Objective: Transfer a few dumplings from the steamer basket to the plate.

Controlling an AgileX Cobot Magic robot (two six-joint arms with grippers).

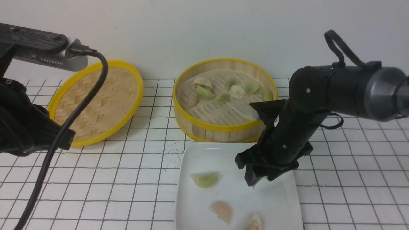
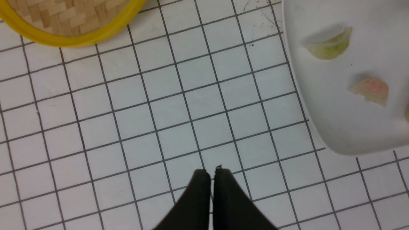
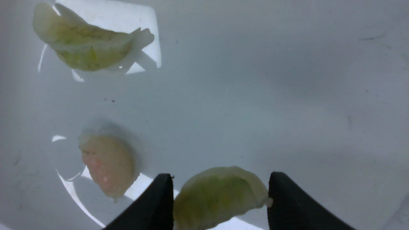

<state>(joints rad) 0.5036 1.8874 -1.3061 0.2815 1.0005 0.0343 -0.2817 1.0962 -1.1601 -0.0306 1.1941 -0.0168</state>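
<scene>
Lying on the plate — three dumplings; about eight in steamer basket

1. The front view looks forward and down across the counter toward the back wall.
2. The left wrist view looks straight down at the counter from higher up, catching the plate at its edge.
3. The right wrist view hangs close over the plate; all three share its dumplings.
</scene>
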